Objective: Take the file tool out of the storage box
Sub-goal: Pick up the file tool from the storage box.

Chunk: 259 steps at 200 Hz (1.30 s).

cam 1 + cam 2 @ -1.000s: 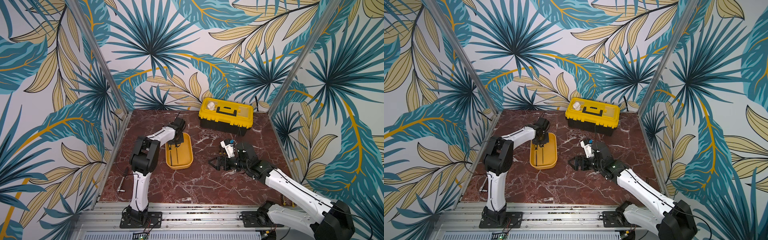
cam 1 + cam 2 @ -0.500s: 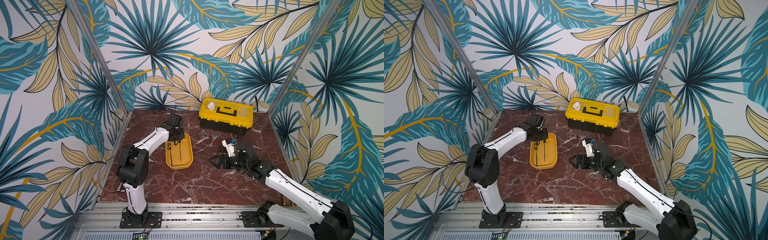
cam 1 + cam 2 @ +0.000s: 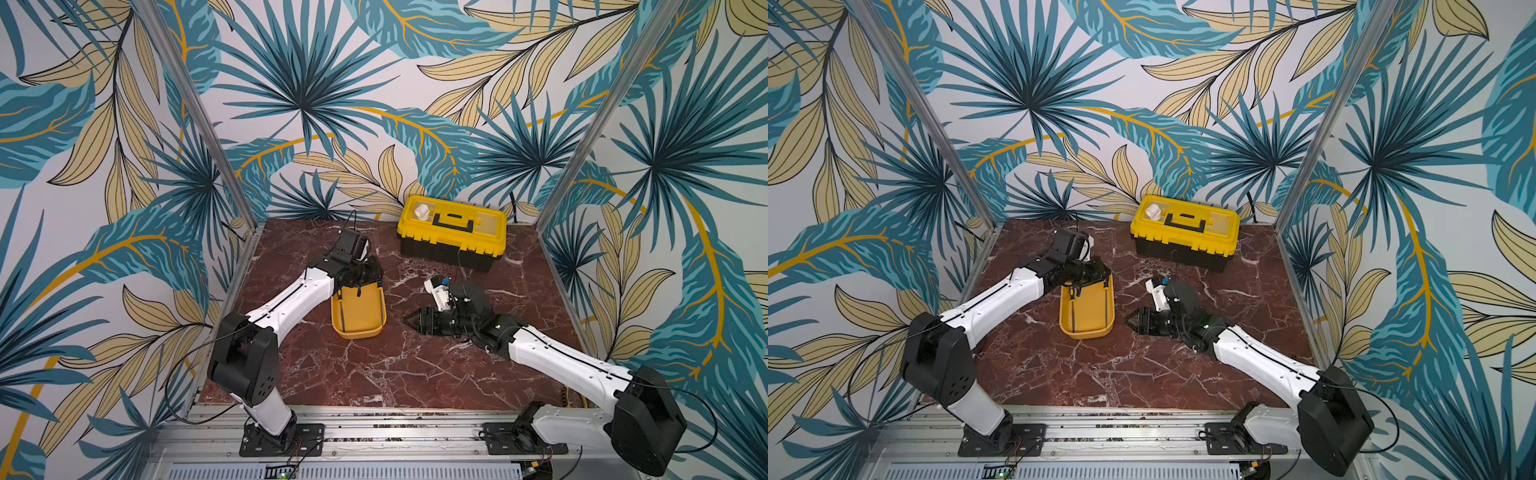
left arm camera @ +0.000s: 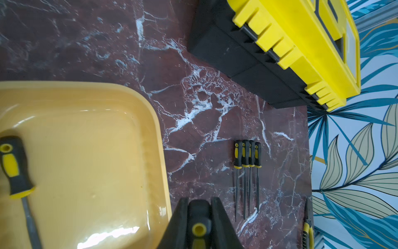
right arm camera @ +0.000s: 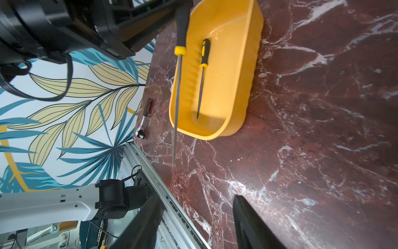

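— Left gripper?
— The left gripper [image 4: 199,224] is clamped tight on the black-and-yellow handle of the held file [image 5: 180,51], at the twelve o'clock end of the storage box [image 3: 359,330].
— Position of that file?
— It is raised off the box floor, with its shaft pointing toward six o'clock. In the right wrist view it crosses in front of the box's nine o'clock wall. I cannot tell whether the tip is clear of the rim.
— Anything else inside?
— A second file [image 5: 205,52] lies flat on the floor, along the nine o'clock wall.
— Right gripper?
— The right gripper [image 5: 198,215] sits low over the table [image 3: 374,374] at three o'clock of the box, near it but not touching. Its jaws are parted with nothing between them.
— Beyond that?
— The toolbox [image 3: 453,232], lid down, stands at one o'clock by the back wall. Four more files [image 4: 247,172] lie side by side on the marble, near the toolbox. A ratchet wrench [image 5: 143,120] lies toward eight o'clock of the box, at the table's edge.
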Available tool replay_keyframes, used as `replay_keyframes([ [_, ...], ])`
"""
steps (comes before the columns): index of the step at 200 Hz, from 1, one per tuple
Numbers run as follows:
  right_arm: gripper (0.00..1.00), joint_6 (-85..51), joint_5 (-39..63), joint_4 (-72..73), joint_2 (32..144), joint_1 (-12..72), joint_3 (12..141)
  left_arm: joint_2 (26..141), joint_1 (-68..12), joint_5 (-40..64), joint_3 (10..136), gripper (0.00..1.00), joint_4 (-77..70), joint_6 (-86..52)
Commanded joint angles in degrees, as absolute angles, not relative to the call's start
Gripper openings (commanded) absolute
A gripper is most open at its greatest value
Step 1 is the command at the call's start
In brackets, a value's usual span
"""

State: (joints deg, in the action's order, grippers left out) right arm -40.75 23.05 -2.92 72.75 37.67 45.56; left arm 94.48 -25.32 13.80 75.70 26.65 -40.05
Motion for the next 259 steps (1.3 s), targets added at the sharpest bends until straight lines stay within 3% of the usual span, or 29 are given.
replay_keyframes([
  [1,0.56,-41.51,24.26,0.22,74.38,38.64,47.23,91.40,-25.91,16.24,73.52,0.16,23.47,-41.88],
  [175,0.32,-41.76,24.21,3.16,85.95,42.20,53.08,89.52,-28.13,15.53,72.31,0.17,23.38,-41.99],
  [259,0.15,-41.40,23.60,2.78,85.87,42.66,53.22,89.08,-28.30,14.56,71.81,0.17,23.51,-41.35],
])
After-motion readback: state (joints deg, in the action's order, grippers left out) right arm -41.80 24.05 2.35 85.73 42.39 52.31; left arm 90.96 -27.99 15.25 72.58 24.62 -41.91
